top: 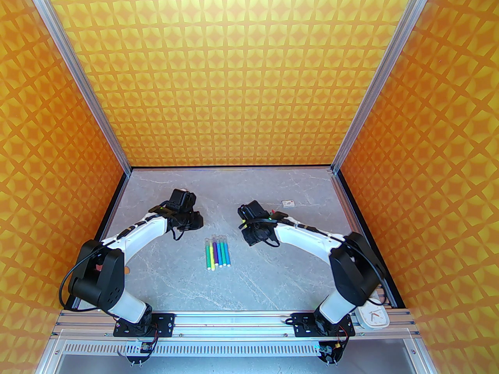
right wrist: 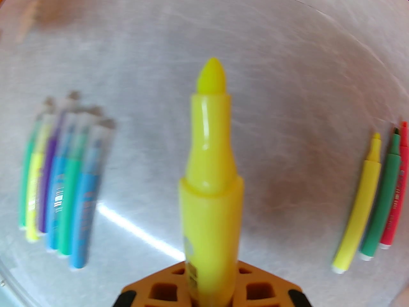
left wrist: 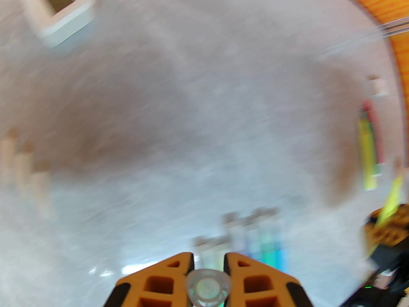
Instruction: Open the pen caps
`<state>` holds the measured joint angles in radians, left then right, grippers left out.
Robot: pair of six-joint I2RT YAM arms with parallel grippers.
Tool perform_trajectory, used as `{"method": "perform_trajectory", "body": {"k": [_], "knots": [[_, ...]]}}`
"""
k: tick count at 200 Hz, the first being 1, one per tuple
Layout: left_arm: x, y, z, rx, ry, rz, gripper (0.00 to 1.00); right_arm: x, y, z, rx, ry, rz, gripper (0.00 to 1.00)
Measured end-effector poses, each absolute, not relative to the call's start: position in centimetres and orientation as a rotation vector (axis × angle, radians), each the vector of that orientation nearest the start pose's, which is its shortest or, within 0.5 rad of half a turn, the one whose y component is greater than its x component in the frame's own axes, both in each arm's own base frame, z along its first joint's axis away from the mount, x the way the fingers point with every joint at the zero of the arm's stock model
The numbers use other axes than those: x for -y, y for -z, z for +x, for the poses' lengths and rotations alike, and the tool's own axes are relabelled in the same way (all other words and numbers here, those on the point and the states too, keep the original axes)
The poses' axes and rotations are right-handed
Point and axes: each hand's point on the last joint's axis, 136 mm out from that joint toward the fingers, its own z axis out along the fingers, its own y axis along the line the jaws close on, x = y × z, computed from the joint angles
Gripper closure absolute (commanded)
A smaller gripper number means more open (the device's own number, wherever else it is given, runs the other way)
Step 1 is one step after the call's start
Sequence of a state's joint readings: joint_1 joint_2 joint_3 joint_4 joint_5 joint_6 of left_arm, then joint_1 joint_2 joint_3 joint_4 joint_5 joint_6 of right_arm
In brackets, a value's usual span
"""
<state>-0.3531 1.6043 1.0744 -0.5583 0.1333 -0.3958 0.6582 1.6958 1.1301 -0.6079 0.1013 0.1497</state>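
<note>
Table (top: 249, 286): grey marbled slab. Mid-table I see six capped pens (top: 217, 252) lying side by side, touching, cap ends toward the far edge. To their right, well apart, I see three uncapped pens (right wrist: 375, 200), yellow, green and red, in a tight row of their own. Small white tile (top: 289, 203) farther back on the right. Left wrist view, blurred: a white square box (left wrist: 59, 11) and three pale caps (left wrist: 22, 171) in a row.

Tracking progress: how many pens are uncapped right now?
4. Yellow pen in the right gripper; second yellow pen, green pen and red pen side by side, right of it in the right wrist view. More may be hidden.
</note>
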Motion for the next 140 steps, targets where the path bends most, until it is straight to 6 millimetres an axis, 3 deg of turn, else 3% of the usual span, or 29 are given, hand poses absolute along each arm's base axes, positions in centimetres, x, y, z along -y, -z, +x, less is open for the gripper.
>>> {"method": "perform_trajectory", "body": {"k": [51,140], "knots": [[12.7,-5.1,34.1,-2.856,0.157,-0.001,1.0,-19.9,-5.4,32.6,-2.693,0.082,-0.641,1.0],[10.5,-2.8,35.2,-2.921,-0.077,0.017,1.0,-17.2,-4.6,33.8,-2.726,0.154,-0.582,0.95]]}}
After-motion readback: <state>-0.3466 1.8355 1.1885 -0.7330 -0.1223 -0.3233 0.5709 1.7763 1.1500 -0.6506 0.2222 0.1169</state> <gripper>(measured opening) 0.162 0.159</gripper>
